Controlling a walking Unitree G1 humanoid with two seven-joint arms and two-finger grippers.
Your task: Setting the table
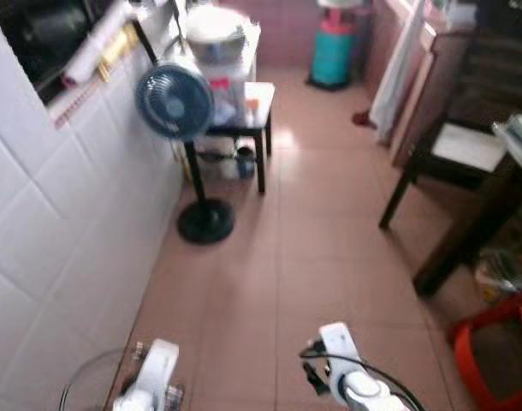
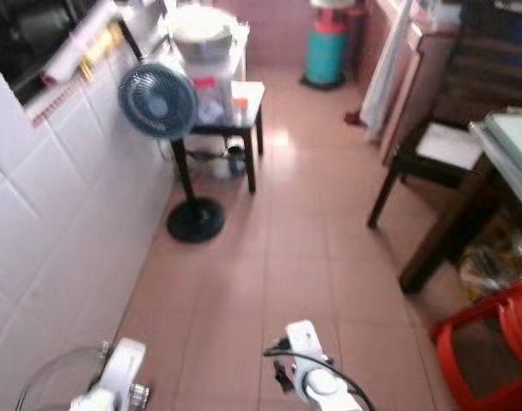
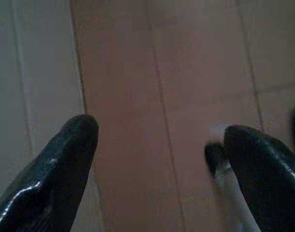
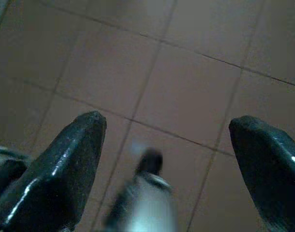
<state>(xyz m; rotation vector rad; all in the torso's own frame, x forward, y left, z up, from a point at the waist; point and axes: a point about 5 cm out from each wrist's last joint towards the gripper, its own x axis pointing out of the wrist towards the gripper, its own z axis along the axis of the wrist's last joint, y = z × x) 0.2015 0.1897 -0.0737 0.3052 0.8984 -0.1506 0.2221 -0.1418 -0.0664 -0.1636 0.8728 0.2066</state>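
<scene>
Both arms hang idle; left gripper (image 3: pixel 157 159) and right gripper (image 4: pixel 167 159) open, empty. Dining table (image 2: pixel 509 141) lies far right, so right arm is nearer.

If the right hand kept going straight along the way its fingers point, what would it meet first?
Most likely the bare tiled floor. The right hand is open and empty, and tiles lie ahead between its fingers. A blurred leg-like shape sits below the line; depth is unclear.

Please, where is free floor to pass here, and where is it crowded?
Free: the tiled floor down the middle, between the standing fan by the white wall and the dark chair. Crowded: under the small table, and beside the red stool.
</scene>
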